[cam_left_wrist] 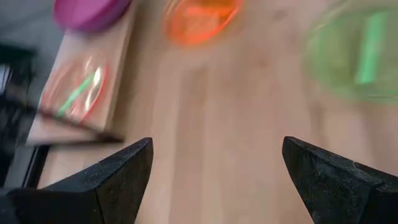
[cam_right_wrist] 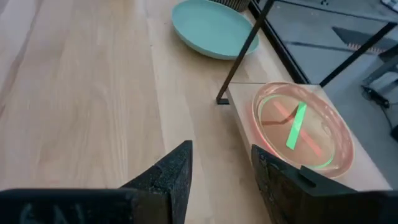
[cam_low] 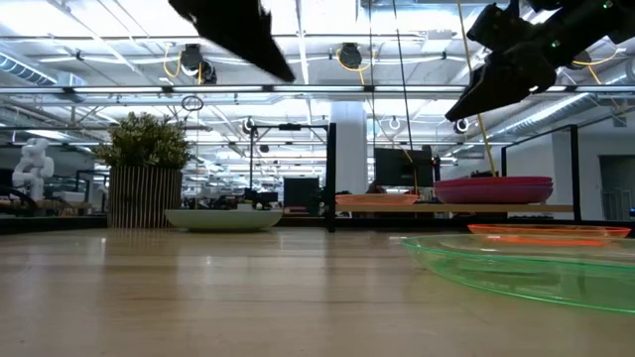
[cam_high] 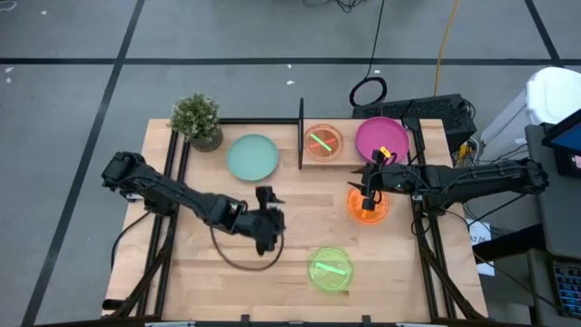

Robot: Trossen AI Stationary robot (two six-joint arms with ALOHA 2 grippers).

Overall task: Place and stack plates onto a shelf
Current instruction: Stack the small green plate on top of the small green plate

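High view: light-wood tabletop (cam_high: 209, 263), grey taped floor (cam_high: 73, 82) around.

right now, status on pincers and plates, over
Both pincers open, empty: left mid-table, right above orange plate. Shelf holds light orange plate and magenta stack. Teal plate, green plate on table. Nothing blocking.
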